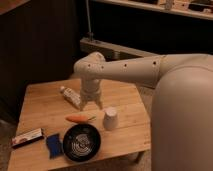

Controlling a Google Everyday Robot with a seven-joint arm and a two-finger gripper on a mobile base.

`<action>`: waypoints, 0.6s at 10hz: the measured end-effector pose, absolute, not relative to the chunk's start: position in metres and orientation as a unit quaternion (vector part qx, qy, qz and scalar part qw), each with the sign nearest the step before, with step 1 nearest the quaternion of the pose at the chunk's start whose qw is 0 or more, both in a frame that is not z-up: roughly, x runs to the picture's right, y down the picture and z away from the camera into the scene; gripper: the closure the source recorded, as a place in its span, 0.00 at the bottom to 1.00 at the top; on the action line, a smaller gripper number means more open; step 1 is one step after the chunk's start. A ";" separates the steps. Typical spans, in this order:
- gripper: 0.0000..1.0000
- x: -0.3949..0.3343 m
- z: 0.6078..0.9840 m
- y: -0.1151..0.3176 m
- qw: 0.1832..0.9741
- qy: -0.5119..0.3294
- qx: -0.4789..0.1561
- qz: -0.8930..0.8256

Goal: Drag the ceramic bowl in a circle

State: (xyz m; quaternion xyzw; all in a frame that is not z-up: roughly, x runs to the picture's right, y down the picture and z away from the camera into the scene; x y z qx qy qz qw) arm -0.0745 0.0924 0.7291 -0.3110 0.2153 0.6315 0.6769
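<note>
Over at the near left corner of the light wooden table [45, 107] lies a flat rectangular packet [27, 137], dark with a pale band. Just right of it there's a small crumpled blue item [53, 145], and right beside that sits the round, shallow, glossy black ceramic bowl [81, 142], with pale rings inside, close to the table's front edge. Behind the bowl a small orange carrot [79, 119] lies flat, just off the rim. Further back, a white tube [71, 96] rests on its side. Now the gripper [92, 106]: pointing down over the table just behind the carrot, fingers spread, nothing between them. To its right stands a small white upturned cup [110, 119]. The cream robot arm [130, 70] reaches in from the bulky robot body [182, 115] on the right.
</note>
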 end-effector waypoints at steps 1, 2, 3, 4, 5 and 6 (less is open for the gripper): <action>0.35 -0.067 0.729 0.105 0.670 0.215 -0.328 0.631; 0.35 -0.059 0.725 0.118 0.663 0.213 -0.345 0.630; 0.35 -0.055 0.723 0.125 0.659 0.208 -0.358 0.628; 0.35 -0.057 0.720 0.135 0.658 0.197 -0.376 0.622; 0.35 -0.061 0.718 0.143 0.660 0.189 -0.385 0.617; 0.35 -0.061 0.717 0.156 0.661 0.182 -0.391 0.614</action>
